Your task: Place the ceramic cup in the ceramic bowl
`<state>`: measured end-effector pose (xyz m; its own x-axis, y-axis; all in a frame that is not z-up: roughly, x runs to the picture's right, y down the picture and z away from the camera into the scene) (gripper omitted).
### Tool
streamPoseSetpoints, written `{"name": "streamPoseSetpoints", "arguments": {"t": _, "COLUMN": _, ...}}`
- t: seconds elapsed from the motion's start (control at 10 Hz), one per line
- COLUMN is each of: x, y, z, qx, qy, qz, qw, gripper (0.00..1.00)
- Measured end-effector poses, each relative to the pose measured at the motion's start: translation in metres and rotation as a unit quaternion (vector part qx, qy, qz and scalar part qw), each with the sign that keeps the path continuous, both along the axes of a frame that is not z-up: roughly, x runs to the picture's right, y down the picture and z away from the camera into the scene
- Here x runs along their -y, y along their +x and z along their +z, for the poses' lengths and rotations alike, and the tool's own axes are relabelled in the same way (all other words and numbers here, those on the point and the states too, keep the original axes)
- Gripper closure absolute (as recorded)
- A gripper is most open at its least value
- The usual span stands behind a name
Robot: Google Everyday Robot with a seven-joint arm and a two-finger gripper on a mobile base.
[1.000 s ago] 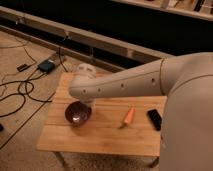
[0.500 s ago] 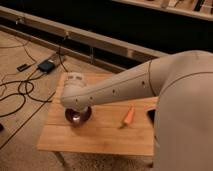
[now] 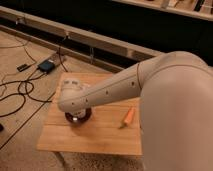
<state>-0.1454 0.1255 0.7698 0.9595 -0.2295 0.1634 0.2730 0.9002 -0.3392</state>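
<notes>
Ceramic cup: it cannot be made out, since the arm's rounded end [image 3: 75, 97] covers the spot over the ceramic bowl [image 3: 84, 118] where it would show.

Far left, black cables [image 3: 17, 95] loop over the speckled floor [image 3: 20, 145]. At 12 o'clock from them lie a small dark box [image 3: 22, 66] and a blue-grey box [image 3: 47, 66].

The light wooden worktop [image 3: 100, 137] comes next. The dark bowl sits toward its 9 o'clock side, and only the near rim shows under the arm. The gripper [image 3: 75, 113] hangs right above the bowl, mostly hidden by the wrist; I cannot tell whether it is apart or together.

The pale arm runs from the bowl toward 2 o'clock and crosses the worktop's far half. An orange carrot-like piece [image 3: 128, 116] lies at 3 o'clock from the bowl, well apart from it, tilted.

The robot's bulky cream body [image 3: 175, 115] fills the right side and hides the worktop's right end.

Along the back, at 12 o'clock, runs a pale ledge [image 3: 100, 41] with a dark wall [image 3: 125, 22] above it.
</notes>
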Motion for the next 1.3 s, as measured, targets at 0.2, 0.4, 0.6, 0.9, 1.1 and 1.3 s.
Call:
{"name": "streamPoseSetpoints", "arguments": {"t": 0.2, "x": -0.003, "y": -0.002, "z": 0.004, "qx": -0.004, "qy": -0.003, "qz": 0.001, "qw": 1.0000, "gripper": 0.73}}
{"name": "streamPoseSetpoints", "arguments": {"t": 0.4, "x": -0.004, "y": -0.002, "z": 0.007, "qx": -0.008, "qy": -0.005, "qz": 0.005, "qw": 0.9999, "gripper": 0.57}}
{"name": "streamPoseSetpoints", "arguments": {"t": 0.6, "x": -0.007, "y": -0.001, "z": 0.008, "qx": -0.010, "qy": -0.007, "qz": 0.006, "qw": 0.9999, "gripper": 0.34}}
{"name": "streamPoseSetpoints", "arguments": {"t": 0.9, "x": -0.012, "y": 0.002, "z": 0.007, "qx": -0.011, "qy": -0.010, "qz": 0.009, "qw": 0.9998, "gripper": 0.20}}
{"name": "streamPoseSetpoints", "arguments": {"t": 1.1, "x": -0.014, "y": 0.004, "z": 0.005, "qx": -0.013, "qy": -0.013, "qz": 0.014, "qw": 0.9997, "gripper": 0.20}}
{"name": "streamPoseSetpoints", "arguments": {"t": 1.3, "x": -0.013, "y": 0.006, "z": -0.001, "qx": -0.014, "qy": -0.016, "qz": 0.022, "qw": 0.9995, "gripper": 0.20}}
